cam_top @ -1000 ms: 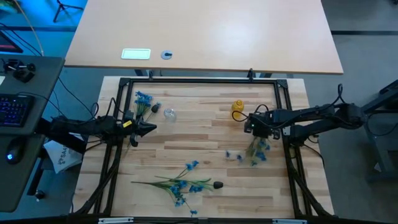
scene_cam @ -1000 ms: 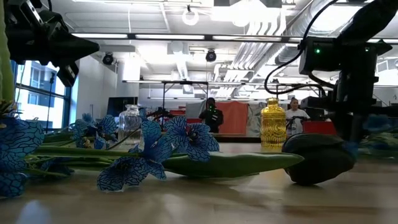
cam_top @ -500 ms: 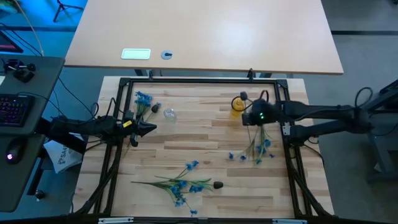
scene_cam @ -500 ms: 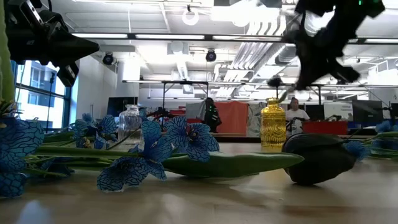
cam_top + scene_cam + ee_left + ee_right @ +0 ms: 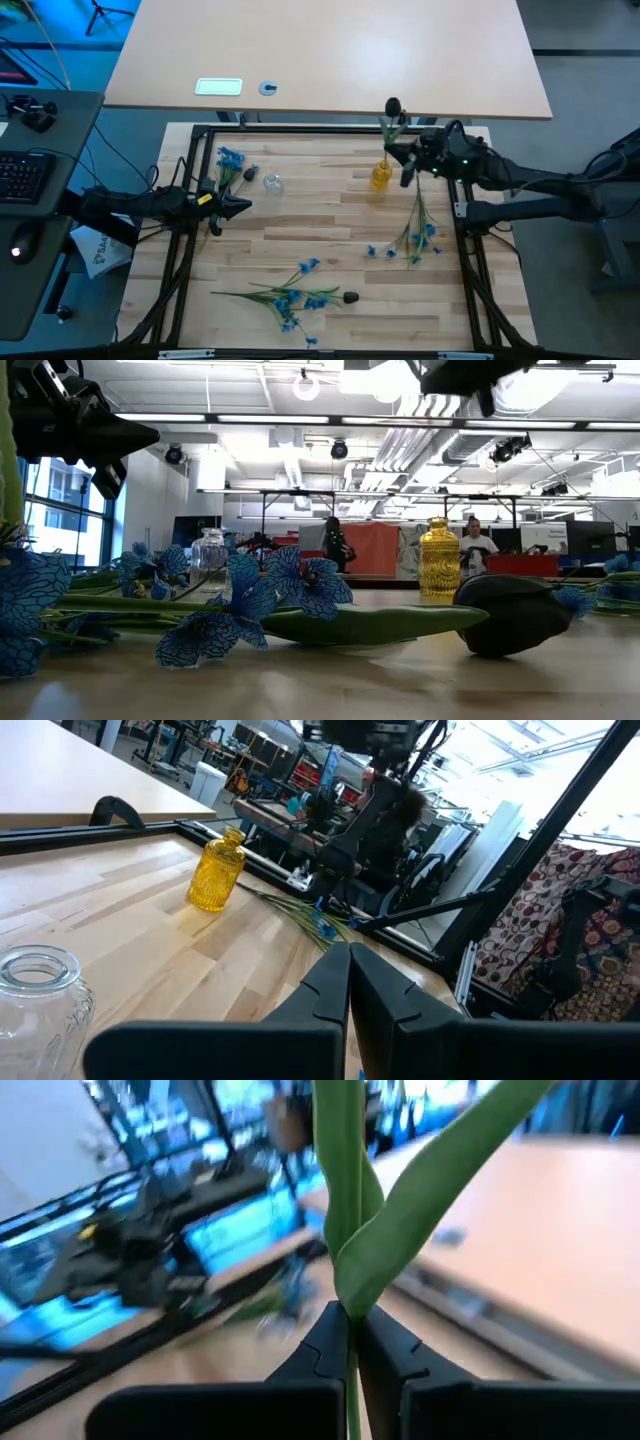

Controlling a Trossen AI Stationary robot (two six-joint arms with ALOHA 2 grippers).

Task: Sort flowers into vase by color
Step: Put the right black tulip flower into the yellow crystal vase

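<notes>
My right gripper (image 5: 404, 160) is raised above the yellow vase (image 5: 381, 175) near the table's far right and is shut on a green-stemmed flower whose dark bud (image 5: 393, 105) points past the far edge. My left gripper (image 5: 240, 207) waits shut at the table's left side, above the wood. Blue sprigs (image 5: 415, 236) lie flat on the right. A pile of blue sprigs (image 5: 290, 296) with a dark bud (image 5: 350, 297) lies near the near edge. More blue blossoms (image 5: 230, 158) and a dark bud (image 5: 250, 172) lie by the clear glass vase (image 5: 272, 182). My right gripper pinches the flower's green stem (image 5: 349, 1308) between its two fingers, just below where a long leaf (image 5: 440, 1175) branches off. The stem runs along the fingers and out past their tips. The flower is lifted clear of the table, its bud end toward the far edge.
A black metal frame (image 5: 320, 130) borders the wooden top. The yellow vase (image 5: 438, 560) and the glass vase (image 5: 208, 554) stand upright toward the far edge. A second tabletop (image 5: 330, 50) lies beyond, with a small card and disc. People show in the room behind.
My right gripper has risen from over the blue sprigs on the right and moved toward the far edge, over the yellow vase, turning as it went. The dark-bud flower has come up with it and is lifted clear; the blue sprigs have stayed on the table.
</notes>
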